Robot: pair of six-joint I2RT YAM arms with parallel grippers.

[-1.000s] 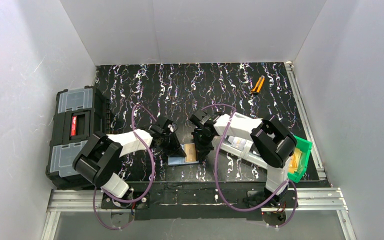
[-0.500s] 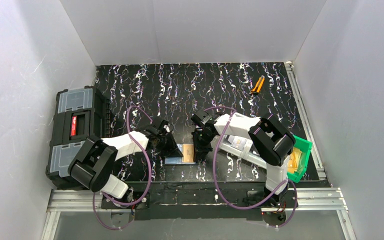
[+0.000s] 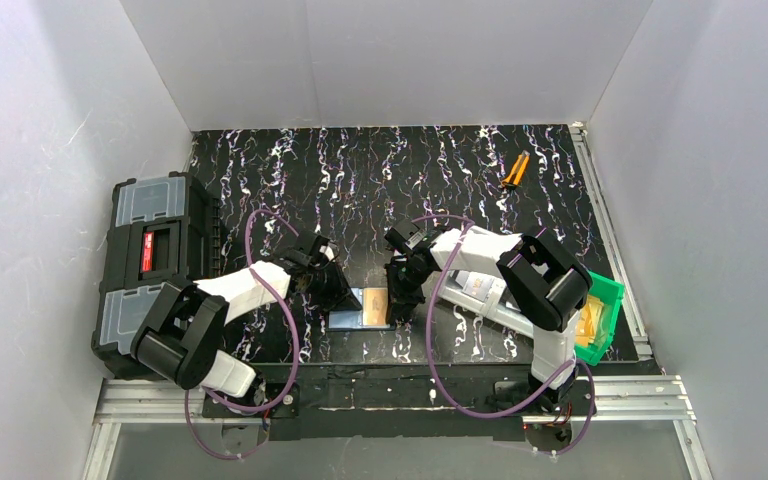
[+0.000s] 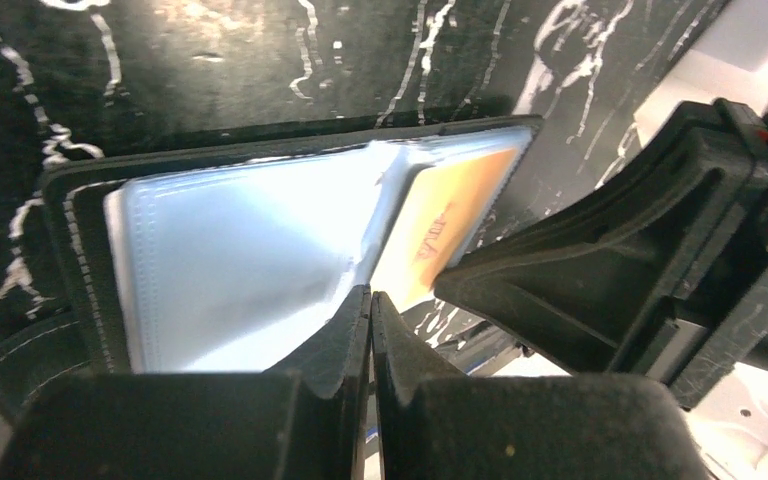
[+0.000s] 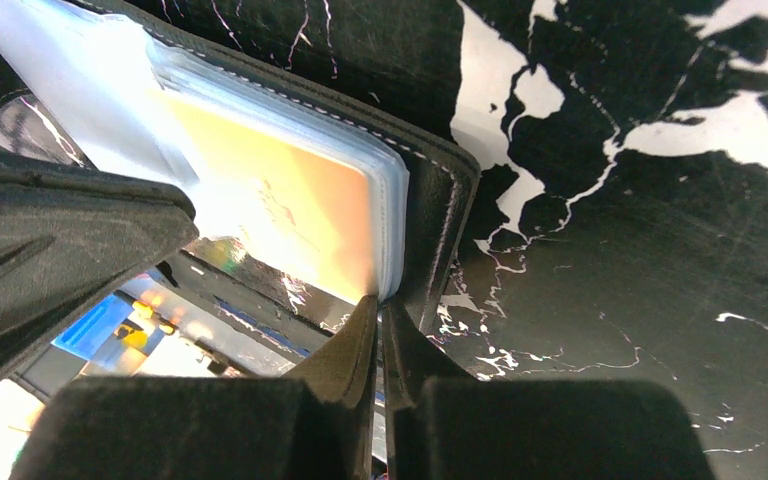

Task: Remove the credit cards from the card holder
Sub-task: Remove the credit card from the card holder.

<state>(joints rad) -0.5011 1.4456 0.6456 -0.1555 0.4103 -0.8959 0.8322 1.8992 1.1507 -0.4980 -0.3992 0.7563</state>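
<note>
The black card holder (image 3: 352,320) lies open on the table between my two grippers, its glossy pale sleeves (image 4: 240,250) facing up. An orange credit card (image 4: 455,210) sits in the right-hand sleeve, seen too as the orange card (image 5: 290,215) in the right wrist view. My left gripper (image 4: 370,296) is shut, its tips resting at the near edge of the sleeves by the fold. My right gripper (image 5: 380,302) pinches the near corner of the sleeve stack, where the orange card's corner ends. No pale silvery card shows.
A big black toolbox (image 3: 150,270) stands at the left edge. A small orange-handled tool (image 3: 514,170) lies at the back right. A green bin (image 3: 600,320) and a grey bin (image 3: 480,290) sit under the right arm.
The left arm and the card holder have shifted slightly left. The right gripper has closed a little further at the holder's near edge.
</note>
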